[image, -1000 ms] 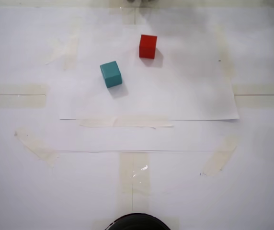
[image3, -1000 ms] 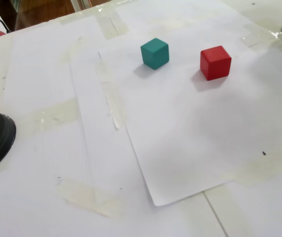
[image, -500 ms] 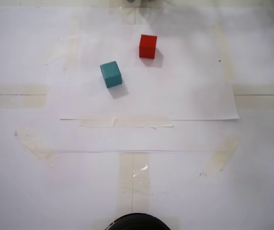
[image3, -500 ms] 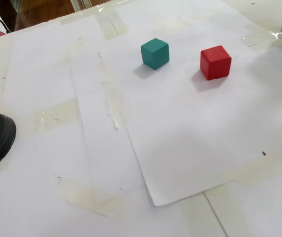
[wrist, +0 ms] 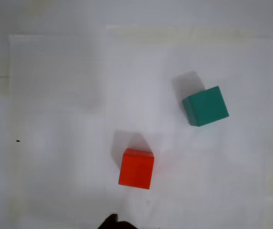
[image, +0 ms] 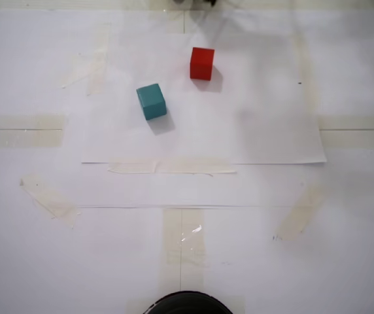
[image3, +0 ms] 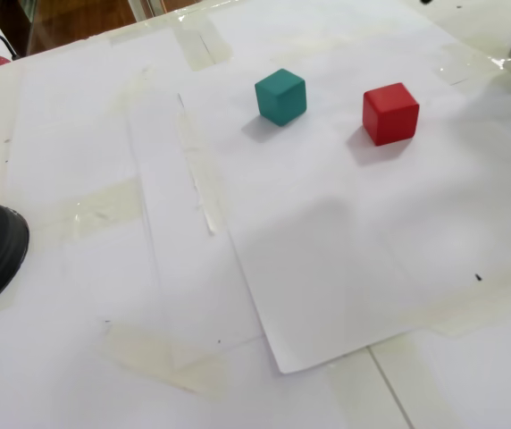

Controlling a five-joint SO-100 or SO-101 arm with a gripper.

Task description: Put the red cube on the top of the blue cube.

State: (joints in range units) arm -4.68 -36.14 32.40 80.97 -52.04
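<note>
White paper sheets (image: 252,131), taped down over a pale table, fill a fixed view from above. On the upper sheet sits the small matte bright red cube (image: 202,63), and down-left of it, near but apart, the small matte teal cube (image: 151,101) that the task calls blue. The tip of my gripper shows there at the top edge.

Another fixed view looks straight down: the red cube (wrist: 136,168) lies low in the middle, the teal cube (wrist: 205,106) up-right of it. A dark sliver (wrist: 113,222) at the bottom edge may be part of my gripper; I cannot tell whether the jaws stand apart or together.

Another fixed view, from the side, shows the red cube (image3: 390,113) right of the teal cube (image3: 280,96), both flat on the sheet.

I judge the step is the reach. I should come down square to the red cube's faces and straddle it centrally. Bare paper surrounds both cubes, so room is ample; only the teal cube needs avoiding.
</note>
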